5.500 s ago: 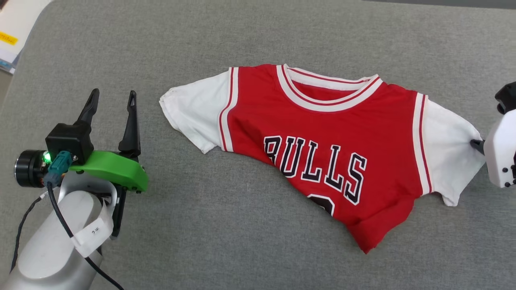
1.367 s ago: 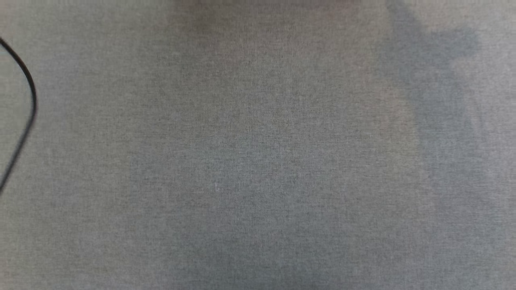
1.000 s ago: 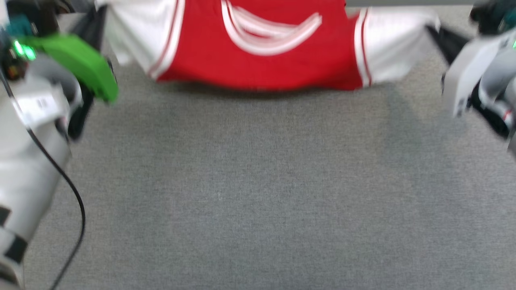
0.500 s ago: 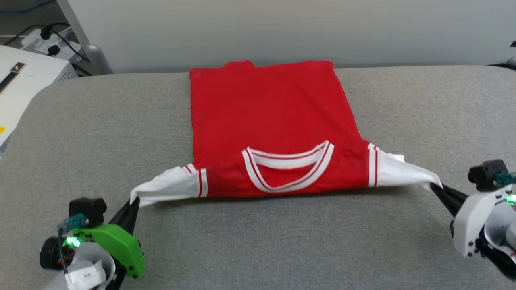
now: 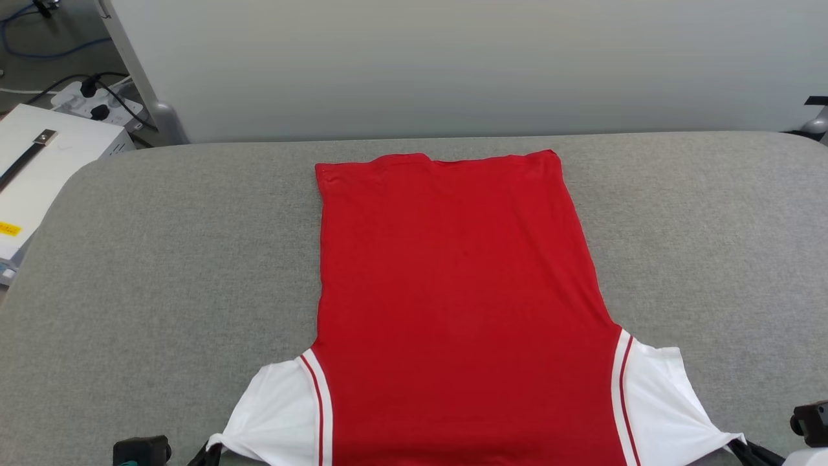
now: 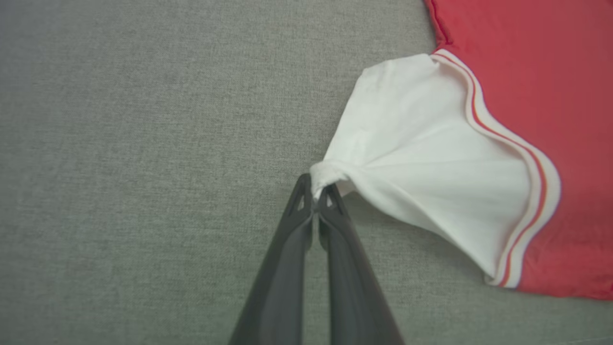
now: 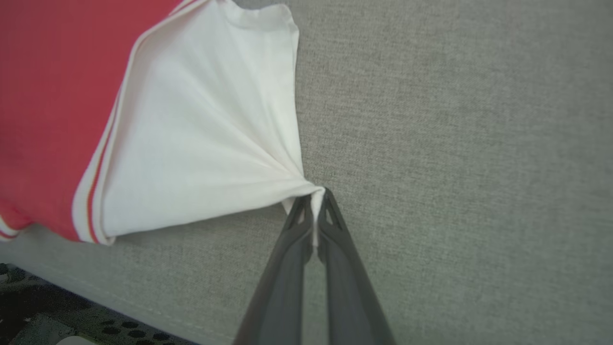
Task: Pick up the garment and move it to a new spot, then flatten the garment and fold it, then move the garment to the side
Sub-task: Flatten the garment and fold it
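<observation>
Where the garment (image 5: pixel 453 310) lies: flat on the grey worktop (image 5: pixel 162 259), plain red side up, hem toward the far edge, sleeves at the near edge.
Left sleeve (image 6: pixel 421 153): white, drawn out to a twisted point at its cuff.
Left hand (image 6: pixel 315 191): fingers pressed together, pinching that cuff point.
Right sleeve (image 7: pixel 201 143): white, creases fanning toward its cuff corner.
Right hand (image 7: pixel 314 201): fingers pressed together, pinching that corner.
Beyond the worktop: pale wall panel (image 5: pixel 453 65); white box (image 5: pixel 39 162) and power strip (image 5: pixel 97 100) at far left.
</observation>
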